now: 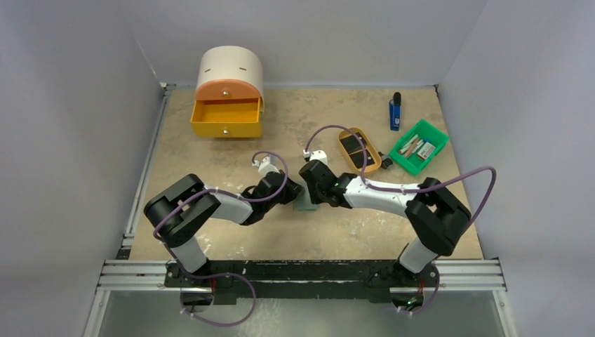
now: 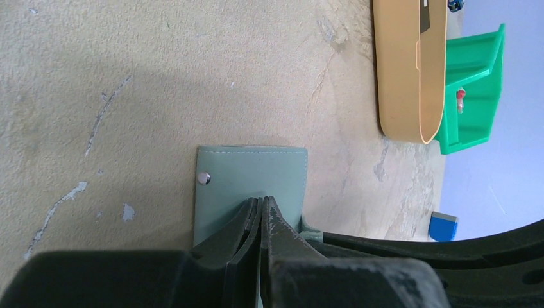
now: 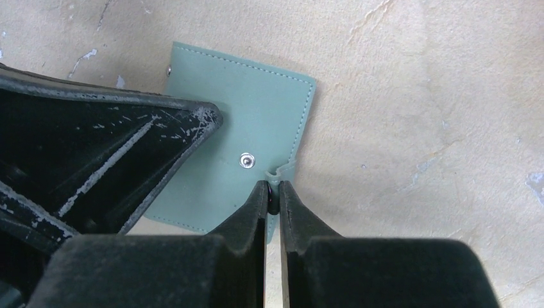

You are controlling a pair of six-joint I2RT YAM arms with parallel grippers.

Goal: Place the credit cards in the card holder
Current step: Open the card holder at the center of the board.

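Note:
The card holder [image 1: 304, 204] is a grey-green wallet lying folded flat on the table between the two arms. My left gripper [image 2: 262, 200] is shut, and its tips rest on the holder's cover [image 2: 250, 173] beside a metal snap. My right gripper [image 3: 273, 186] is shut on the holder's little side tab [image 3: 283, 172] at the edge of the cover [image 3: 250, 109]. Black credit cards [image 1: 359, 157] lie in the tan oval tray [image 1: 343, 138] to the right, and one dark card edge [image 2: 425, 16] shows in the left wrist view.
A bright green bin [image 1: 437, 133] with small items stands right of the tray, and a blue stick [image 1: 396, 112] lies behind it. An orange drawer box [image 1: 226, 119] with a cream top stands open at the back left. Walls close in three sides.

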